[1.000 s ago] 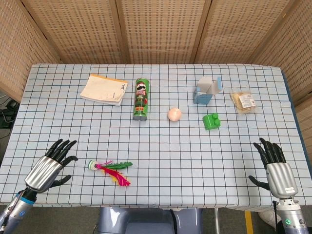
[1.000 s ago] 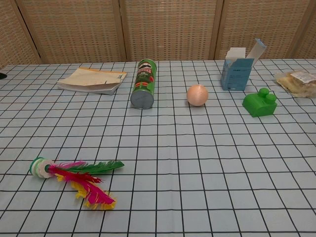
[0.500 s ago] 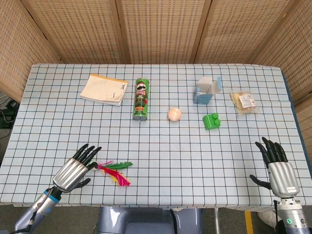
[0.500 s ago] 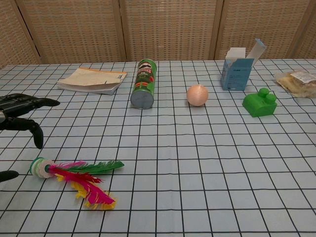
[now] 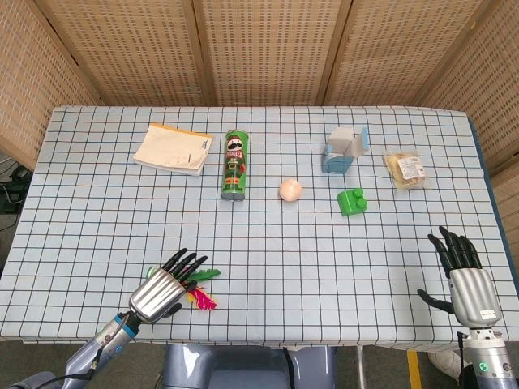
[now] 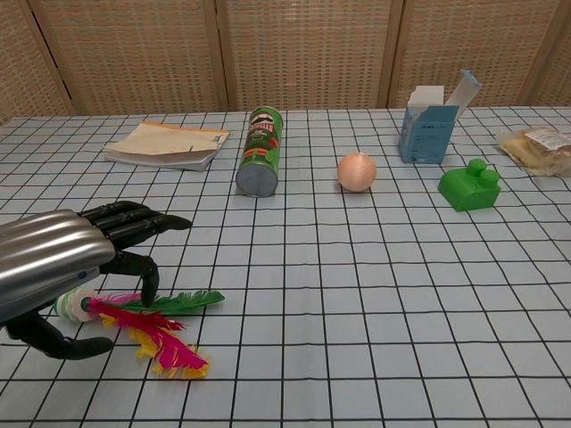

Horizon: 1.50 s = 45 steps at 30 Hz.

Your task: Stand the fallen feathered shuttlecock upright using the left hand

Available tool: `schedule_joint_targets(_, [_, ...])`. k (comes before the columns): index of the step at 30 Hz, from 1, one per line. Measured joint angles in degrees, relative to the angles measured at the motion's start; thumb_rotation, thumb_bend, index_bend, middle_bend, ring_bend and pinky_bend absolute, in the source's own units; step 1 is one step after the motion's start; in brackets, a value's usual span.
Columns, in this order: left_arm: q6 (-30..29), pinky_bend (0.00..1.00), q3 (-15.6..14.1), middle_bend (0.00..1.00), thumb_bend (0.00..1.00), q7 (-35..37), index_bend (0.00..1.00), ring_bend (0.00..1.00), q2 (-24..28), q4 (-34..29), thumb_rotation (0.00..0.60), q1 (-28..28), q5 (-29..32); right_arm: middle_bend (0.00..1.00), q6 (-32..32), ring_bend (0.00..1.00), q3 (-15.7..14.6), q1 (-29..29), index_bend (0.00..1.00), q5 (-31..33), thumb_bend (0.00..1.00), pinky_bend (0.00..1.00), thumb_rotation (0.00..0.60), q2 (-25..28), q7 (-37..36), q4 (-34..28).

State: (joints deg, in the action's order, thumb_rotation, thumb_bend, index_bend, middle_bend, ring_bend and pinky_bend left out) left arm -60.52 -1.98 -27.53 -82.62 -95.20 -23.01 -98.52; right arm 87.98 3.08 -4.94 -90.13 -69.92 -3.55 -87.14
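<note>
Shuttlecock (image 6: 134,314) is still lying flat; left hand (image 6: 62,263) is being held over its base, fingers spread, nothing gripped; grasping and uprighting remain.

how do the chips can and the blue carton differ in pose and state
The chips can lies on its side, while the blue carton stands upright. The can is a green cylinder that looks closed at the end facing the chest camera; the carton is a boxy blue pack with its top flap open. The can lies nearer the notebook, the carton nearer the green block. Both rest on the checked tablecloth, untouched by either hand.
</note>
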Motion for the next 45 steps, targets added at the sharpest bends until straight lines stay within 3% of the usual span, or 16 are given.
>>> schedule_joint_targets(15, [3.59,0.00,-0.48,0.00,0.24,-5.77,0.47,0.00,-4.46,1.02,0.600,-2.21,3.37,0.00,0.05,0.00,0.17,0.04,0.11,0.15,0.06,0.05,0.600,0.15,-0.42,-0.07])
schedule_joint_targets(32, [2.57,0.00,-0.57,0.00,0.26,-10.41,0.49,0.00,-9.16,5.53,0.600,-3.04,4.56,0.00,0.11,0.00,0.28,0.04,0.11,0.16,0.06,0.05,0.600,0.35,-1.41,-0.10])
schedule_joint_targets(45, [2.35,0.00,-1.37,0.00,0.41,-10.75,0.56,0.00,-12.04,8.49,0.600,-3.58,5.17,0.00,0.77,0.00,0.38,0.11,0.11,-0.30,0.06,0.05,0.600,0.24,-2.24,0.00])
